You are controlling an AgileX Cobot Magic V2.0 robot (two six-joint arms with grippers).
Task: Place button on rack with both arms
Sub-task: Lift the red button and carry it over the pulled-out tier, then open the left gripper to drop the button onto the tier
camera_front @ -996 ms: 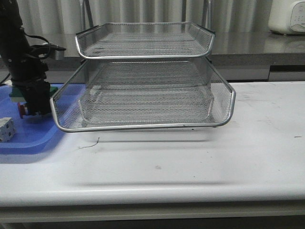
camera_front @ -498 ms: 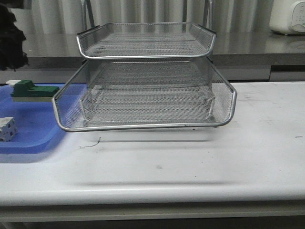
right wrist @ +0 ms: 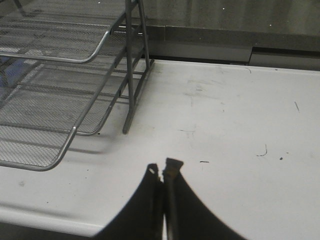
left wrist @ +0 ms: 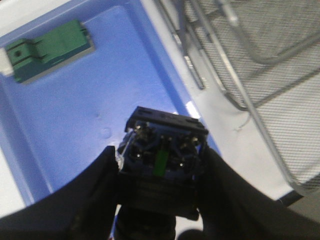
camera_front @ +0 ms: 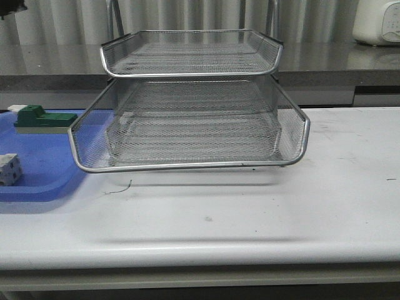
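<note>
In the left pincer (left wrist: 160, 165), one gripped button (left wrist: 162, 150); right pincer (right wrist: 163, 172) clenched, empty; one rack (camera_front: 190, 100).

Button (left wrist: 162, 155) black-blue body up, clamped in left tool (left wrist: 159, 172); rack (camera_front: 190, 100) upright on table.

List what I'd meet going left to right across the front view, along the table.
White cube → green block on the blue tray → rack → bare white table.

front and wrists, shared rack (camera_front: 194, 100)
</note>
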